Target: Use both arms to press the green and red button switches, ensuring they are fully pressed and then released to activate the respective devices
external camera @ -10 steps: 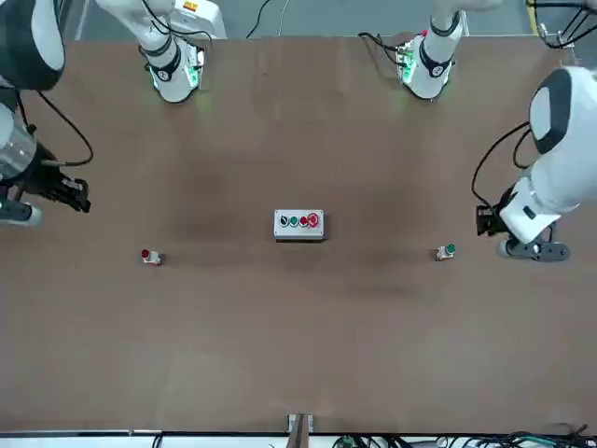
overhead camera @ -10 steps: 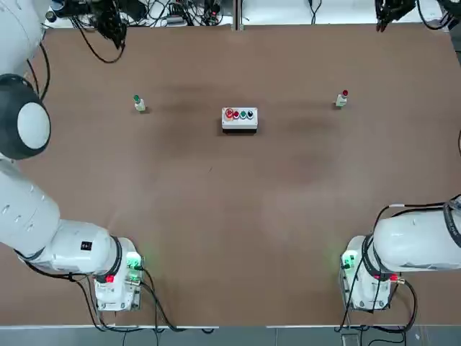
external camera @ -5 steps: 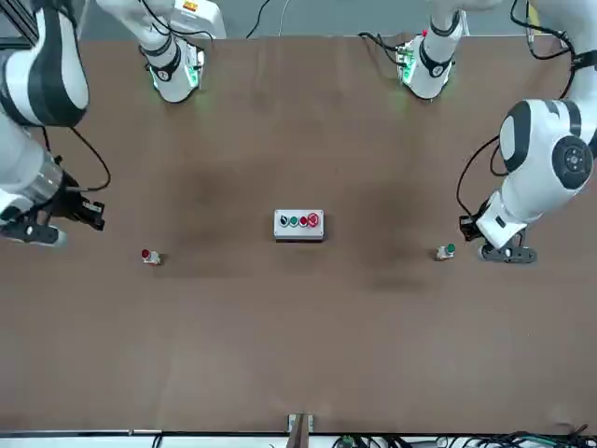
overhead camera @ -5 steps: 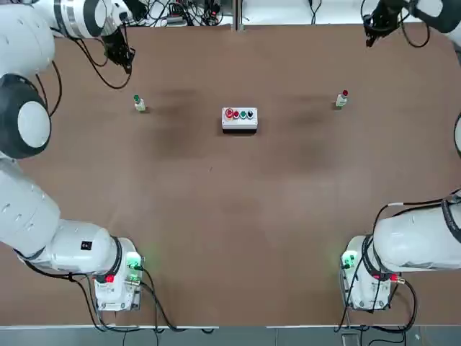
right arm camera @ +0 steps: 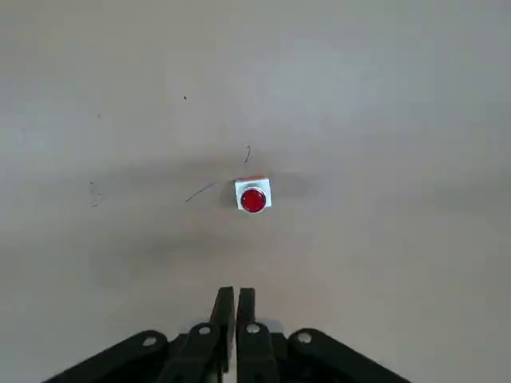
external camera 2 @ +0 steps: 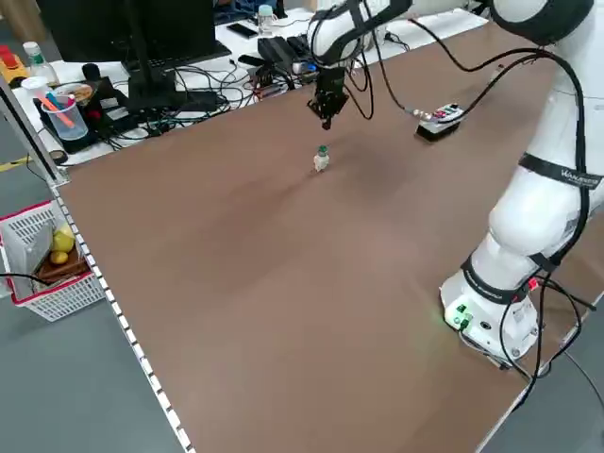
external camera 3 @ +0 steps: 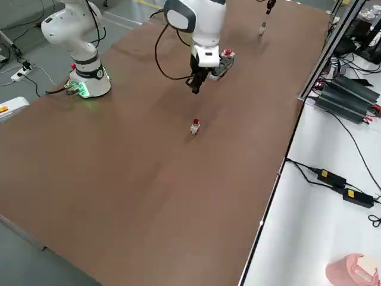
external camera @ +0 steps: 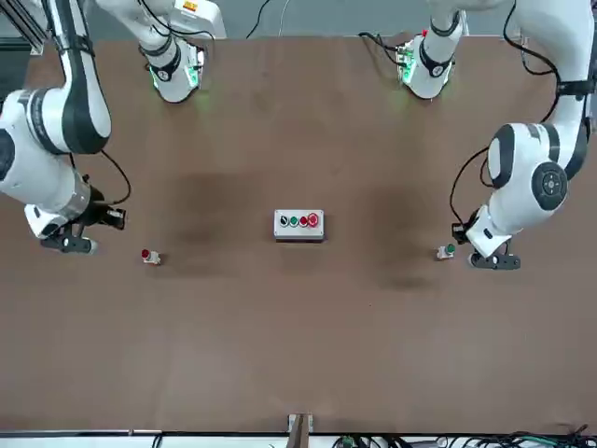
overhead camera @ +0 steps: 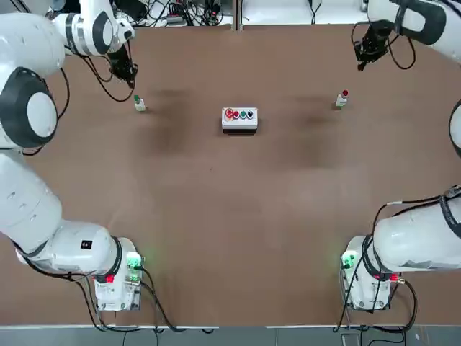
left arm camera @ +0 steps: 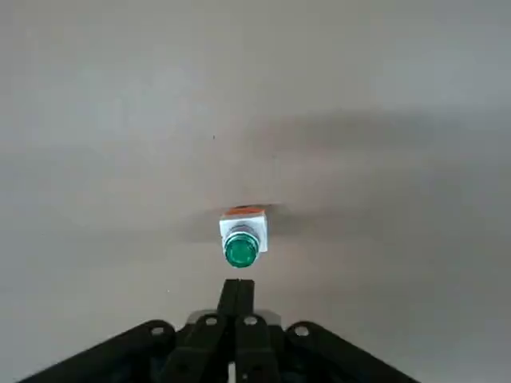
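The green-capped switch (overhead camera: 138, 103) (external camera: 446, 250) (external camera 2: 322, 159) (left arm camera: 241, 243) stands on the brown table at the far left. My left gripper (overhead camera: 130, 78) (external camera: 460, 230) (external camera 2: 327, 115) (left arm camera: 237, 292) hovers just beyond it, fingers shut together and holding nothing. The red-capped switch (overhead camera: 342, 98) (external camera: 149, 256) (external camera 3: 194, 126) (right arm camera: 253, 196) stands at the far right. Beyond it and a bit outward hangs my right gripper (overhead camera: 359, 61) (external camera: 113, 217) (external camera 3: 194, 87) (right arm camera: 234, 302), also shut and empty, farther from its switch than the left one is from the green switch.
A white box with a row of red and green buttons (overhead camera: 240, 118) (external camera: 298, 224) sits between the two switches. Cables, power bricks and a monitor (external camera 2: 142, 38) line the desk beyond the table's far edge. A white basket (external camera 2: 42, 260) stands off the table's left side.
Both grippers have come down toward their switches; the left one now hangs close to the green switch, the right one nearer the red switch.
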